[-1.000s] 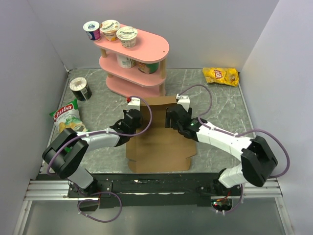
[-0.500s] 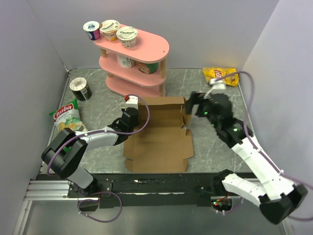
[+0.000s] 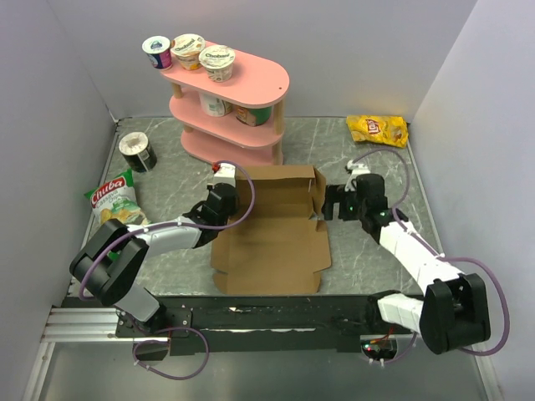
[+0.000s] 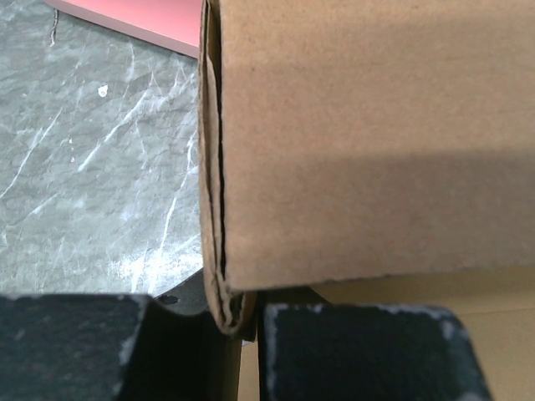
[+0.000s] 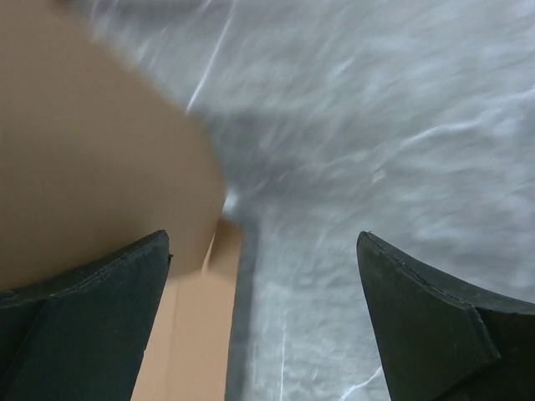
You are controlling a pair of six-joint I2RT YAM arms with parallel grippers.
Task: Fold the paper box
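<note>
Swung clear of the far right wall of the plain brown die-cut cardboard paper box (image 3: 272, 246) since the earlier view, and now set low over the grey marbled counter (image 3: 376, 251) just beside the box's right side flap: right gripper (image 3: 332, 203), jaws wider than a second ago. Left gripper (image 3: 224, 197) unmoved at the far left wall.

Position of the paper box: mid-counter, between the two arms, just in front of the pink three-tier shelf (image 3: 242, 100). Near panel flat on the surface, far portion raised into low walls, tabbed flap open at the right.

Handling, as judged: light and thin, stiff across each panel but limp along the creases. Likely to spring open once let go and to slide on the smooth counter. Dents under a hard pinch. Best taken at a free flap edge close to its crease, with the opposite wall pinned.

Left gripper: nearly closed, clamped on the doubled upright left wall, cardboard edge visible between the black pads (image 4: 359, 359). Right gripper: released, spread fully, holding nothing. One finger near a curved brown flap, the other over bare counter; contact with the flap not discernible.
</note>
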